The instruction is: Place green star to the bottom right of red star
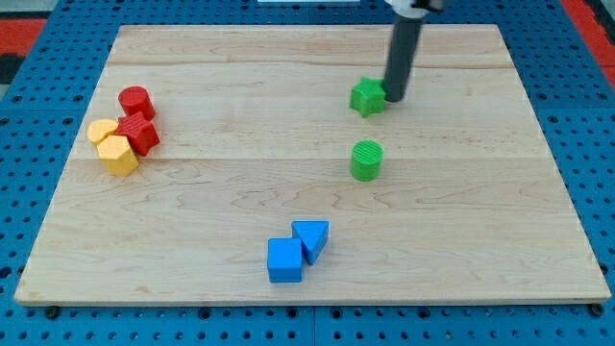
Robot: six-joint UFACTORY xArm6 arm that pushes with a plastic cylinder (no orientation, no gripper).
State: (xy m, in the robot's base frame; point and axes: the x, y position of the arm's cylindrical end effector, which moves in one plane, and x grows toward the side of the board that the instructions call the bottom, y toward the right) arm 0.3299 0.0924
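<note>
The green star [366, 97] lies in the upper middle of the wooden board [192, 240]. My tip [395, 97] stands right against the star's right side. The red star [140, 134] lies far off at the view's left, in a tight cluster with a red cylinder [136, 101] above it, a yellow block [102, 130] to its left and a yellow hexagonal block [118, 154] below left.
A green cylinder [366, 160] stands just below the green star. A blue cube [284, 259] and a blue triangle [311, 237] touch each other near the view's bottom centre. Blue pegboard surrounds the board.
</note>
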